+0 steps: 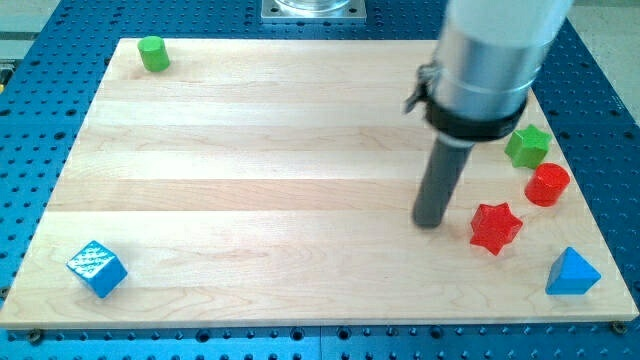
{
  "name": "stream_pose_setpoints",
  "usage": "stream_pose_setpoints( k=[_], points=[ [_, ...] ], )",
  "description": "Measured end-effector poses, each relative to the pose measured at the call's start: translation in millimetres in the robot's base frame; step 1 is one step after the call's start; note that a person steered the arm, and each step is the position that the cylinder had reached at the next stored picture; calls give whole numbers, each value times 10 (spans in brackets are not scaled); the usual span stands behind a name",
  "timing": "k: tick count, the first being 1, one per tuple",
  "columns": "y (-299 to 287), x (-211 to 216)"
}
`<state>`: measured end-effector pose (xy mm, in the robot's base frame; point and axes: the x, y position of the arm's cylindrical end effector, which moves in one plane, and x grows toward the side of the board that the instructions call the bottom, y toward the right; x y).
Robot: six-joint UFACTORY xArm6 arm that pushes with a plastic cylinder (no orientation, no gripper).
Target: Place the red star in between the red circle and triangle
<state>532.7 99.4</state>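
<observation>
- While nothing here is gripped, since I have only a bare rod, the blue cube (pixel 97 268) and green cylinder (pixel 153 53) lie far off at the view's left.
- My tip (pixel 429 222) rests just left of the red star (pixel 496 227), probably placed to push it rightward.
- Red circle (pixel 547 185) and blue triangle (pixel 573 273) frame the gap; the green star (pixel 527 147) sits above.
</observation>
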Motion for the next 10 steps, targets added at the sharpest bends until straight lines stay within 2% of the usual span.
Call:
stream_pose_setpoints(
  k=[1, 3, 4, 5, 6, 7, 8, 10],
  points=[
    [-104, 435],
    [868, 190],
    [773, 199],
    [360, 210],
    [303, 111],
    [710, -119],
    [1104, -146],
    [1108, -146]
  ],
)
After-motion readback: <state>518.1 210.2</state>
